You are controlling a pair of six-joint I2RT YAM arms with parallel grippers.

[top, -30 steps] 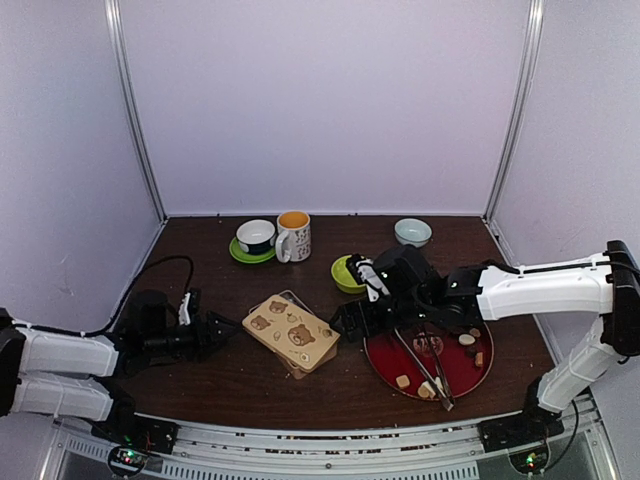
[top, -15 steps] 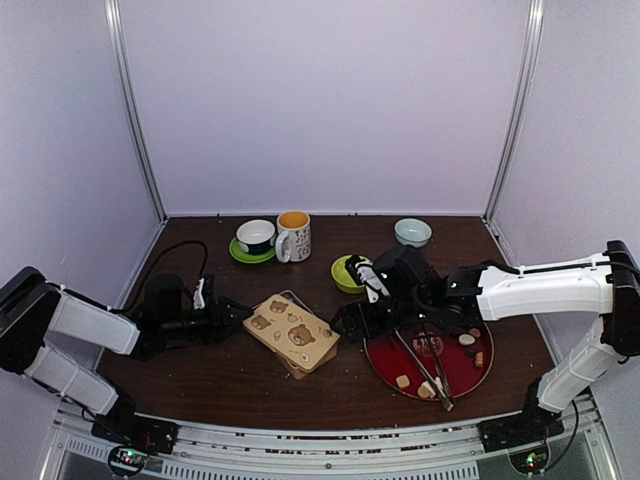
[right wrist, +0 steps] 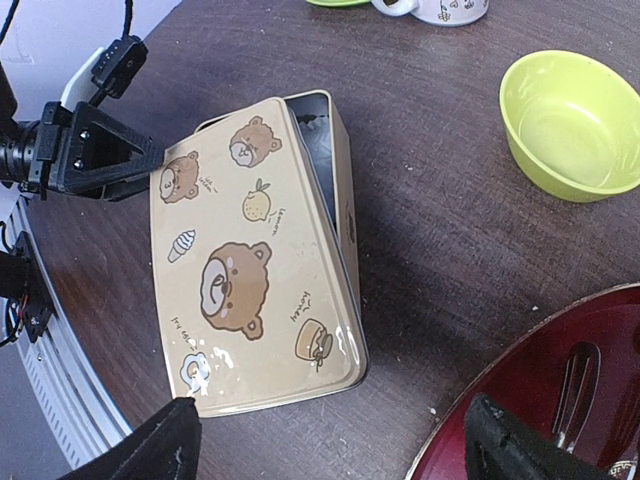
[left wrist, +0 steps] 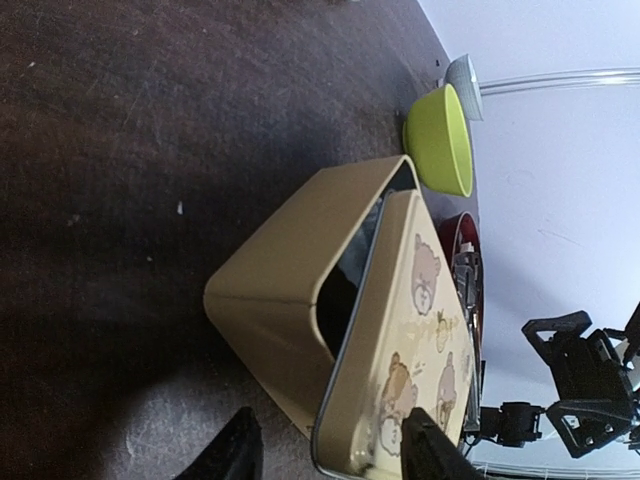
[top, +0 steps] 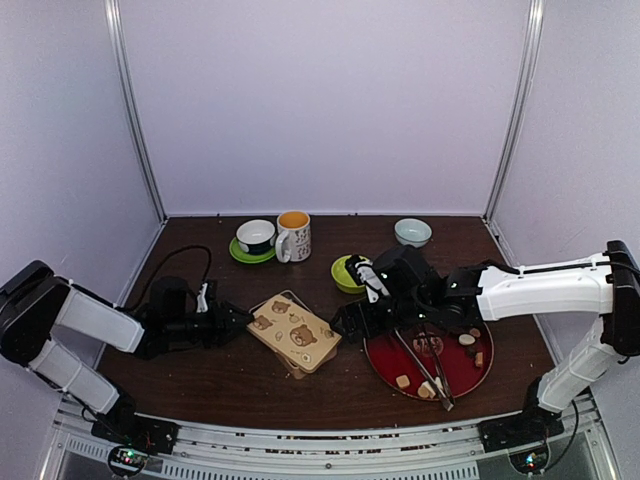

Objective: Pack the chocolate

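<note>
The chocolate pieces, white, tan and brown, lie on the red plate at the right, beside metal tongs. A cream tin with bear pictures stands left of the plate. Its lid sits askew and leaves the base partly uncovered. My left gripper is at the tin's left corner. Its jaws are half closed, with the lid's overhanging corner between them and a gap still showing. My right gripper hovers wide open over the tin's right end, holding nothing.
A lime green bowl stands just behind the right gripper. A mug, a cup on a green saucer and a small pale bowl line the back. The left arm's cable loops over the table.
My left gripper has moved right, up to the tin's corner, and its jaws have narrowed around the lid's edge. The right arm has stayed almost still.
</note>
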